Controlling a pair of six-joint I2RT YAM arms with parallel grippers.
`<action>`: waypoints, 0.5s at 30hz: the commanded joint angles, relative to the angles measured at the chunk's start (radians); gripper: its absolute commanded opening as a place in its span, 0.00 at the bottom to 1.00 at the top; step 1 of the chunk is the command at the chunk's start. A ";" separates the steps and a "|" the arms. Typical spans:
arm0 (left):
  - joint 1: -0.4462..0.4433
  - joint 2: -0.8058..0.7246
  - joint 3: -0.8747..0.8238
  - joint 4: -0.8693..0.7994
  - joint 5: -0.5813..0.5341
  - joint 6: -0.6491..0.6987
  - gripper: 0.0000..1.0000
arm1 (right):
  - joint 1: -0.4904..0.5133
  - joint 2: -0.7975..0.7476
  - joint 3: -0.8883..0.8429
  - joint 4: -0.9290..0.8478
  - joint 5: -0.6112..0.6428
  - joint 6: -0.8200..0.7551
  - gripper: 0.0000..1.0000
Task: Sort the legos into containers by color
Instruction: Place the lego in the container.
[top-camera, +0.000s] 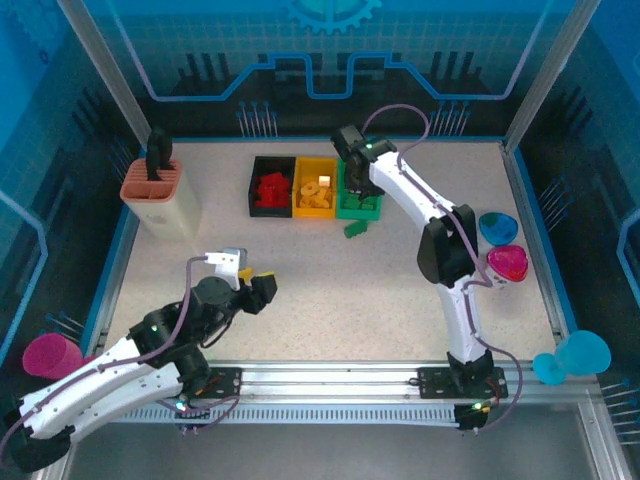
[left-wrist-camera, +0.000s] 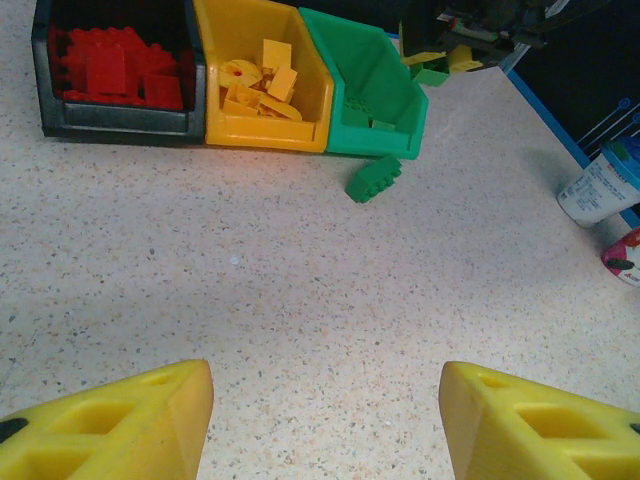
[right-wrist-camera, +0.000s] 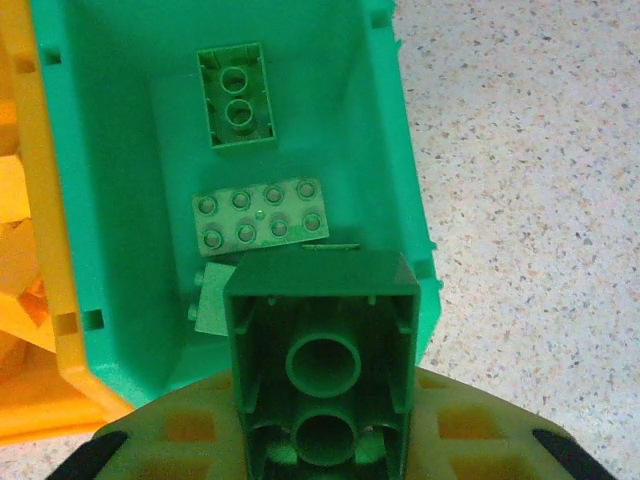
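Speckled table (top-camera: 350, 290) | right gripper (right-wrist-camera: 320, 455) closed on green brick (right-wrist-camera: 322, 330), over green bin (right-wrist-camera: 100, 200) | left gripper (left-wrist-camera: 325, 410) wide apart, empty, well short of bin | advice: centre brick inside bin walls, lower, then release so it cannot bounce out | loose brick (left-wrist-camera: 374, 179) just before bin

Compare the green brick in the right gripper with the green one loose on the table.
The gripped brick is clamped between the right fingers over the green bin, hollow underside toward the wrist camera. The loose brick lies untouched on the table in front of that bin, tipped with studs sideways. Both are green.
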 joint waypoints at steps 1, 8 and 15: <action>-0.012 -0.009 0.004 -0.024 0.005 0.015 0.62 | -0.022 0.047 0.070 -0.061 -0.010 -0.034 0.26; -0.018 -0.016 0.009 -0.038 -0.001 0.014 0.62 | -0.038 0.147 0.167 -0.088 -0.009 -0.055 0.28; -0.023 -0.016 0.012 -0.043 -0.007 0.016 0.62 | -0.040 0.177 0.262 -0.122 -0.002 -0.072 0.48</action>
